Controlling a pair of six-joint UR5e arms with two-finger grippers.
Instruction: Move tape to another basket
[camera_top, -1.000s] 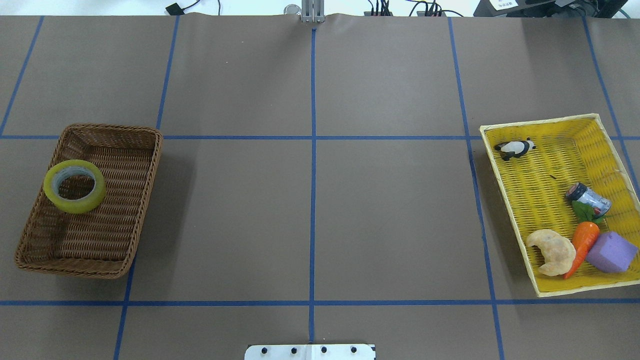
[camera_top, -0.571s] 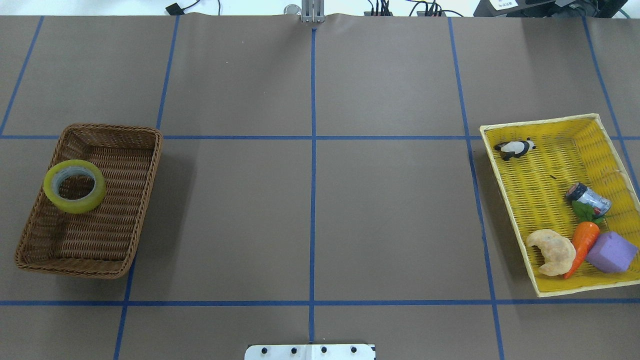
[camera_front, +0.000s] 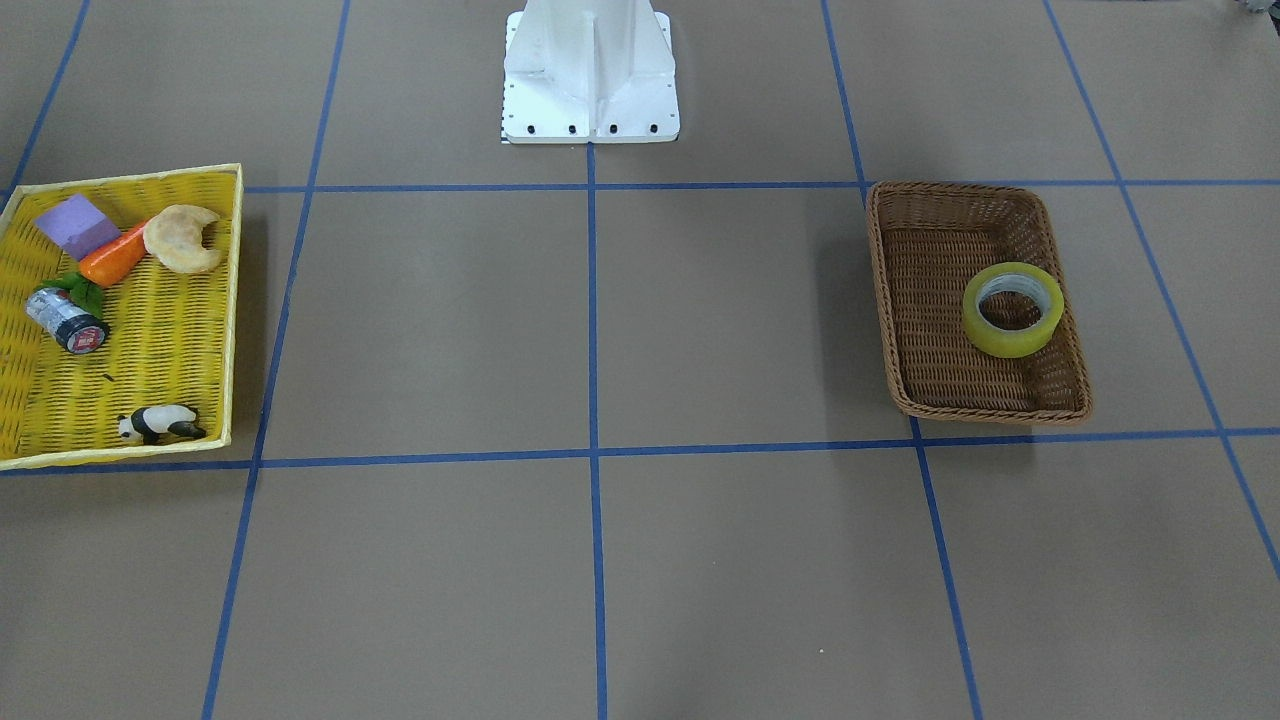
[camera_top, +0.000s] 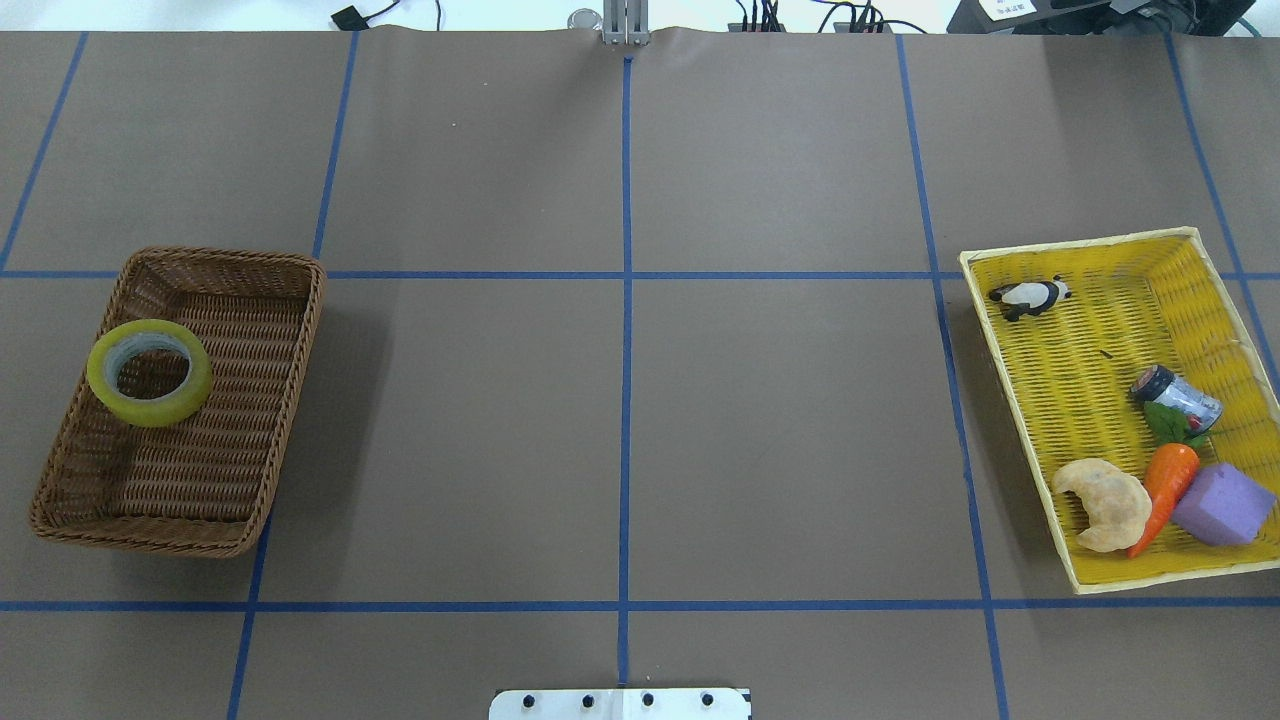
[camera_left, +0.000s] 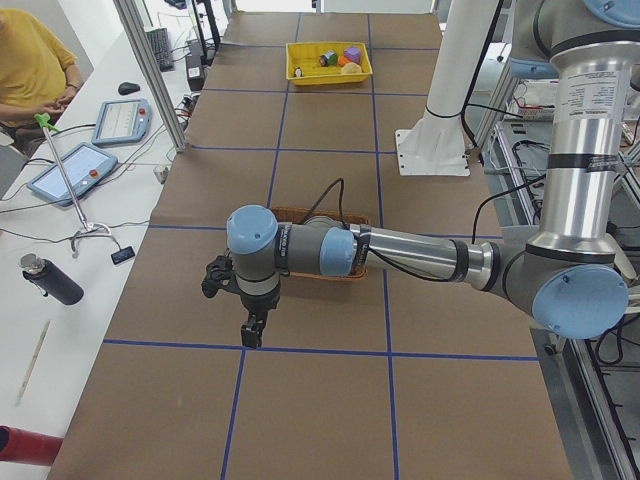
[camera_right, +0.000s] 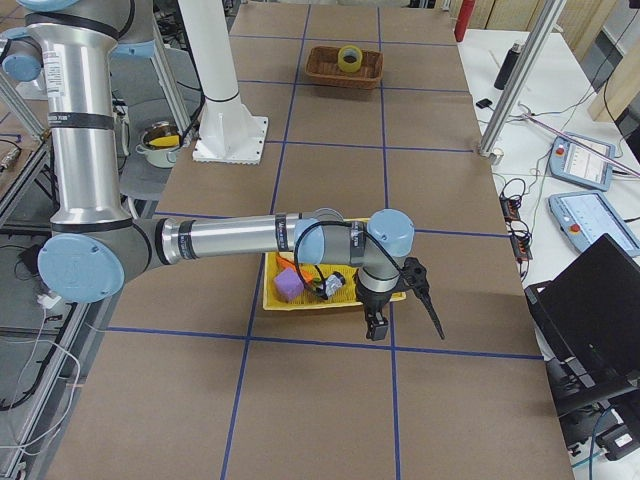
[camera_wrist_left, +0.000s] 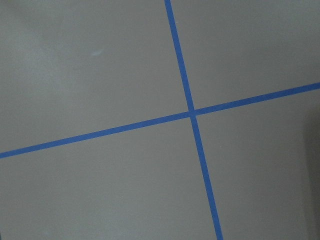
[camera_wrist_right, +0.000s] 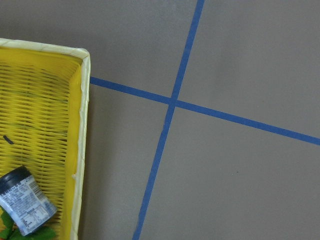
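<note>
Front-facing view: the tape (camera_front: 1012, 344) lies flat, hole up, inside the brown wicker basket (camera_front: 880, 290), close to the wall away from the table's middle. No arm shows here. The yellow tray (camera_front: 236, 300) sits well apart, across the table (camera_front: 700, 330).

Overhead view: the tape (camera_top: 150, 410) rests towards the outer side of the basket (camera_top: 300, 330), its grey-white core ringed by thick yellow-green winding. I judge it stiff, fairly light for its bulk and smooth on the outside. The surest hold is probably one finger down the hole and one outside, pinching the wall on the side facing the basket's middle, where there is room.

Left side view: the left tool (camera_left: 252, 330) hangs over bare table beside the basket (camera_left: 320, 212). Whether it is spread or closed I cannot tell. The arm hides the tape.

Right side view: the right tool (camera_right: 376, 325) hangs at the yellow tray's edge, its spread not readable. The tape (camera_right: 350, 67) sits far off in the basket (camera_right: 325, 78).

Left wrist view: only crossing blue lines (camera_wrist_left: 192, 112).

Right wrist view: the tray corner (camera_wrist_right: 82, 125) and a labelled jar (camera_wrist_right: 25, 200).
</note>
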